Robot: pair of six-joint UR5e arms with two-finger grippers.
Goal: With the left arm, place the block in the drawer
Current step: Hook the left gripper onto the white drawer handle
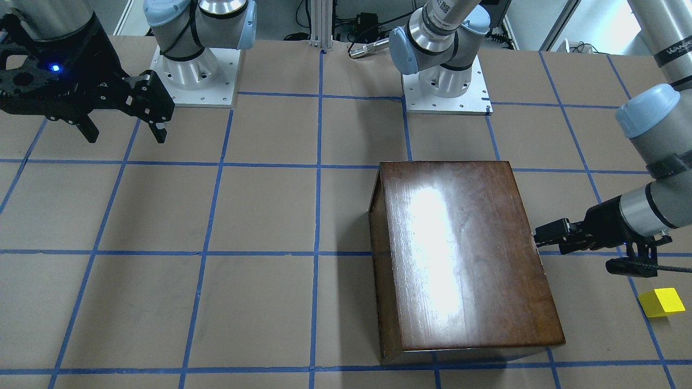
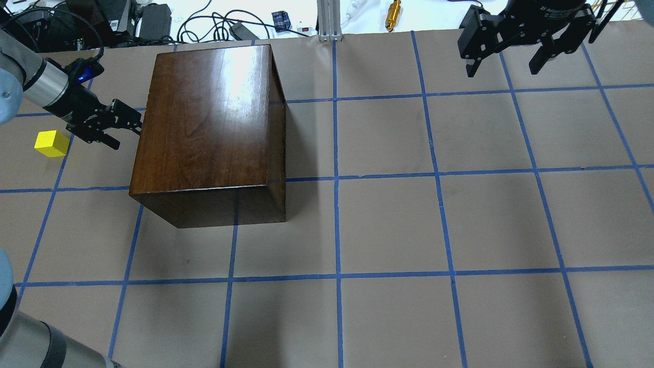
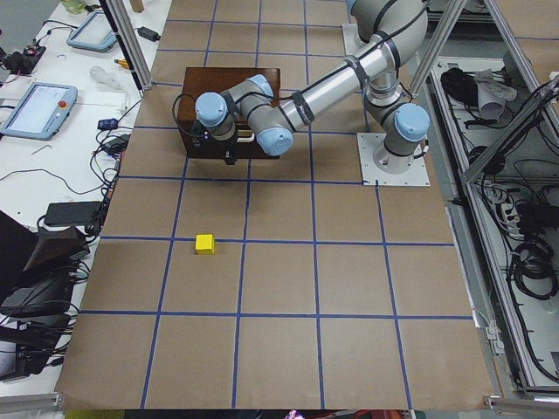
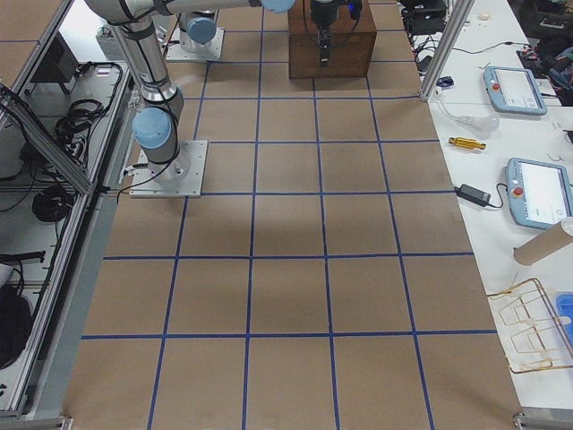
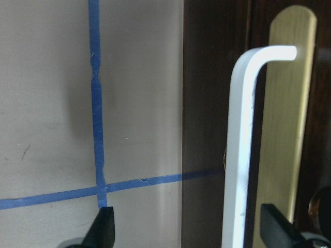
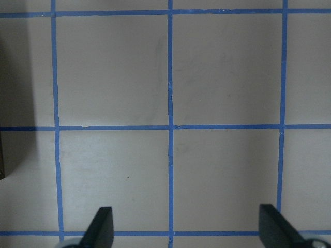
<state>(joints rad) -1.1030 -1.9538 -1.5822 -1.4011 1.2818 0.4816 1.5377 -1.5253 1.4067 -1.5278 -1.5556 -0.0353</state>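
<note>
The yellow block (image 2: 51, 143) sits on the table to the left of the dark wooden box (image 2: 209, 122), apart from it; it also shows in the front-facing view (image 1: 661, 302). The drawer is closed. Its dark front panel (image 5: 217, 129) and white-lit metal pull (image 5: 242, 155) fill the right half of the left wrist view. My left gripper (image 2: 122, 132) is open, level with that panel, and the pull stands between its fingertips (image 5: 106, 227). My right gripper (image 2: 503, 70) is open and empty, high over the far right of the table.
The box (image 1: 465, 254) stands on brown paper marked with blue tape lines. The two arm bases (image 1: 194, 70) are bolted at the robot's side. Cables and a brass tool (image 2: 393, 11) lie beyond the table's far edge.
</note>
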